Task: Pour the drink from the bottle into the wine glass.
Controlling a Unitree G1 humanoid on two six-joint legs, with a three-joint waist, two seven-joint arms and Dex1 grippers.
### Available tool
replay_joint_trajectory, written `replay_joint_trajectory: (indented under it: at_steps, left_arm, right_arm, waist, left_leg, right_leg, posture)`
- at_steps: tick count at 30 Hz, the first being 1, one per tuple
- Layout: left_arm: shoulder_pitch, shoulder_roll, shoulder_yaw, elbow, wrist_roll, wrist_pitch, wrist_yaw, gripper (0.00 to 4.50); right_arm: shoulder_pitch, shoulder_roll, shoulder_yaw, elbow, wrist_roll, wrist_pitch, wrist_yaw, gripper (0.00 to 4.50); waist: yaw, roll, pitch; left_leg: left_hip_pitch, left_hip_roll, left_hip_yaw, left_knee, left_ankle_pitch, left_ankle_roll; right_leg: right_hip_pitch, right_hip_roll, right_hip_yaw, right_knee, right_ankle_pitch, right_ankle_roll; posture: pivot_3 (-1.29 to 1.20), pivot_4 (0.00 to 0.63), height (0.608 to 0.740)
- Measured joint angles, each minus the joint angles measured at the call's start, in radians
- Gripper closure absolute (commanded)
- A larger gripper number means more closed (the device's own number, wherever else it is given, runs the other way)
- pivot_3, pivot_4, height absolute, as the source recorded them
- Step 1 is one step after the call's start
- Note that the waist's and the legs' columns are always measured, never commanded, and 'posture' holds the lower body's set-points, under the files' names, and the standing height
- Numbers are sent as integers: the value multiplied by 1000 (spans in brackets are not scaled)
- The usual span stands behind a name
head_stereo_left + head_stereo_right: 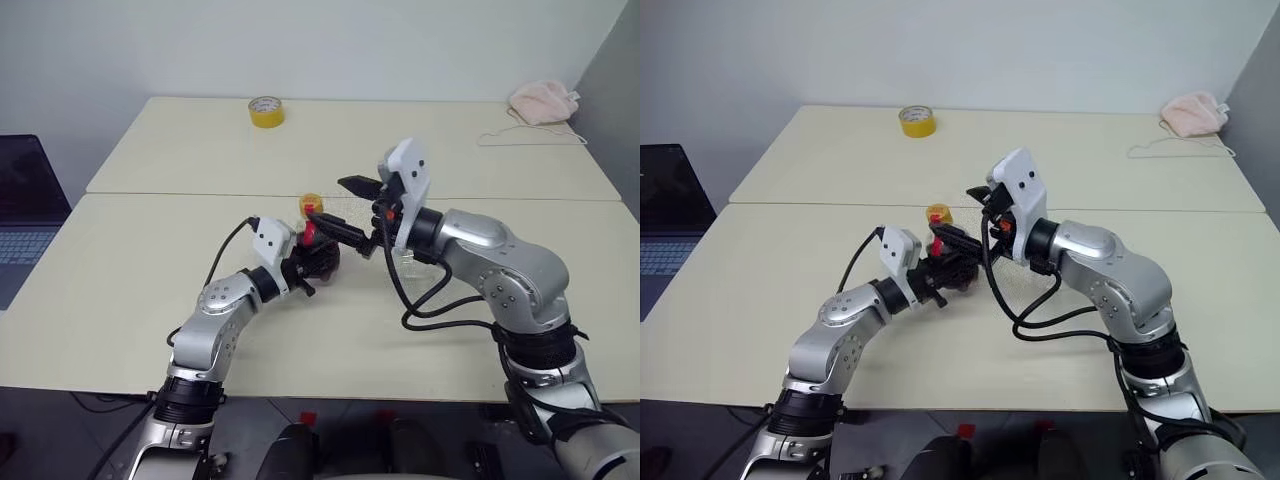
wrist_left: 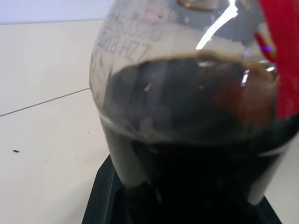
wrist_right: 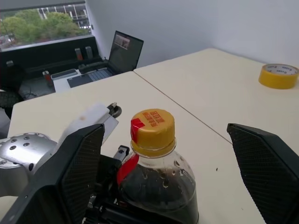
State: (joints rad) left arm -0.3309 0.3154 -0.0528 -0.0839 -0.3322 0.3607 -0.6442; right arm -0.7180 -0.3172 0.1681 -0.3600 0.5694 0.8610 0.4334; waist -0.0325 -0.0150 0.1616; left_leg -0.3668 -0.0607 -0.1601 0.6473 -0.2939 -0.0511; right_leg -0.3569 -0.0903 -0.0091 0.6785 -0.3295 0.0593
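The bottle [image 3: 159,186] stands upright on the near table with the dark drink [image 2: 196,121] up to its shoulder. It has a yellow cap [image 1: 311,203] and a red label strip [image 1: 309,232]. My left gripper [image 1: 306,264] is shut on the bottle's lower body, its black fingers [image 2: 105,191] showing at the base. My right gripper [image 3: 163,133] is open and level with the cap, one finger [image 3: 70,182] on each side, not touching it. A faint clear shape under my right wrist [image 1: 408,258] may be the wine glass; the arm hides most of it.
A yellow tape roll [image 1: 265,111] lies on the far table. A pink cloth [image 1: 543,100] and a wire hanger [image 1: 530,138] are at the back right. A laptop [image 1: 25,215] sits off the left edge. A seam [image 1: 200,194] joins the two tables.
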Motion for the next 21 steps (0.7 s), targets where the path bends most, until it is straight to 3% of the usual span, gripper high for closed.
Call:
replay_joint_trajectory:
  at_steps: [14,21]
  left_arm:
    - [-149,17,127,158,19,-93,62,3475]
    - [-117,28,98,160,42,-106,56,3476]
  right_arm:
    - [-48,53,-31,79,-42,-21,-1,0]
    - [-74,64,-29,91,-45,-24,4,0]
  waist:
    - [-1,0,0]
    - [-5,0,0]
  left_leg:
    - [-1,0,0,0,0,-1]
    - [-13,0,0,3,1,-2]
  right_leg:
    - [-2,0,0,1,0,0]
    - [-15,0,0,3,1,-2]
  posture:
    - [0,150,740]
    - [0,150,740]
